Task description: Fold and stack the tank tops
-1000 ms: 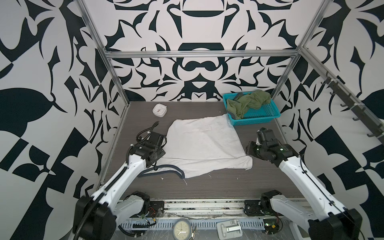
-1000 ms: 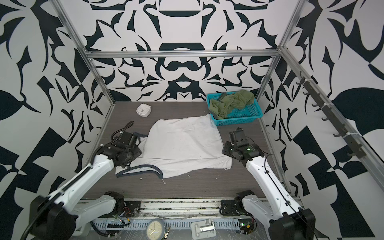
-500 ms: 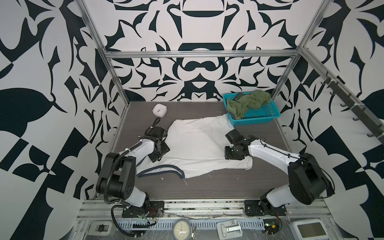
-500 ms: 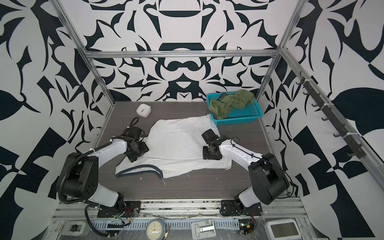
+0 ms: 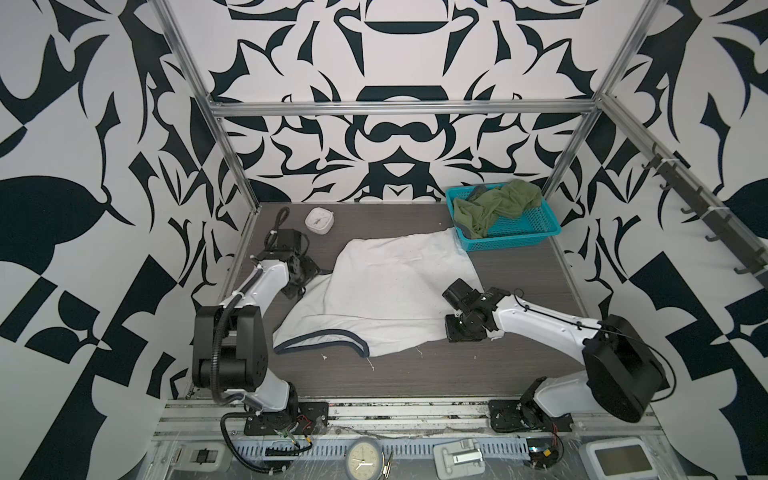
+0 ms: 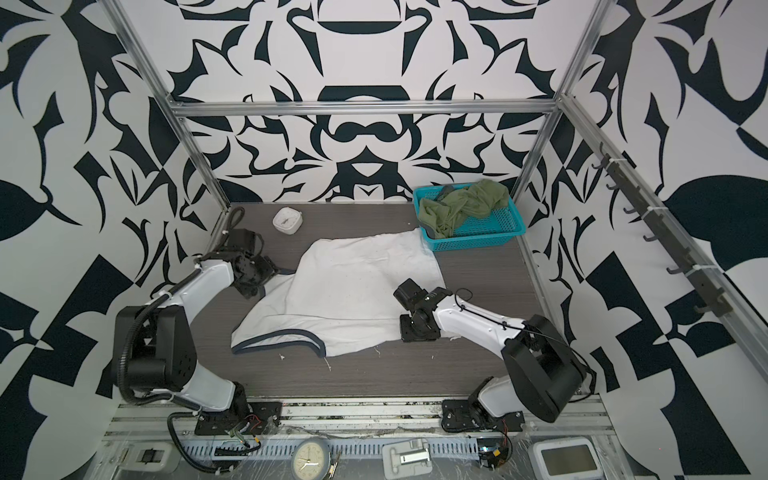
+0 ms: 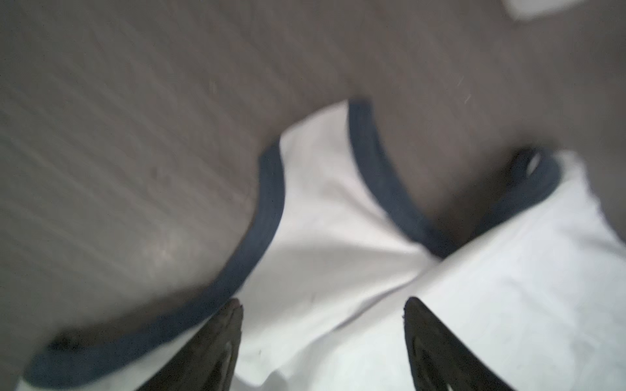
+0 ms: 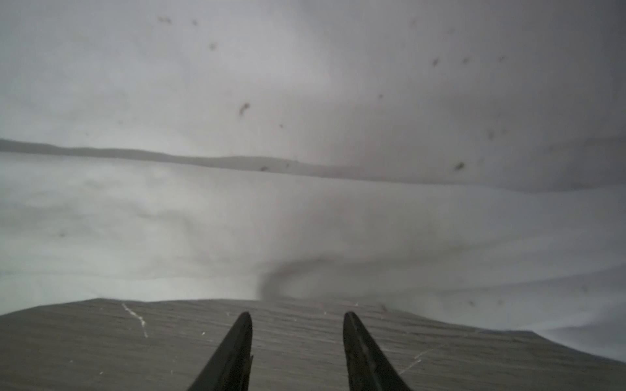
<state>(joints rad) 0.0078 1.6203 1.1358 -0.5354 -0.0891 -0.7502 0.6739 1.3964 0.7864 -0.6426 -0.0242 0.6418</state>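
- The white tank top (image 5: 386, 291) lies spread out, mid-frame in both top views, not folded yet.
- The green tank top (image 5: 494, 203) sits bunched in the blue basket (image 5: 536, 237), right of middle.
- The left gripper (image 7: 321, 303) is spread wide over a navy-trimmed strap.
- The right gripper (image 8: 298, 316) is spread too, at the cloth's edge, maybe not touching.
- Next, both must pinch and fold it over.

White tank top (image 5: 386, 291), navy trim: unfolded, rumpled, spread loosely at centre of the table (image 5: 415, 374); navy-edged opening curves along its 7 o'clock edge; 1 o'clock corner reaches the teal basket (image 5: 523, 237). Olive green tank top (image 5: 494, 205): crumpled heap inside that basket, at 1 o'clock.
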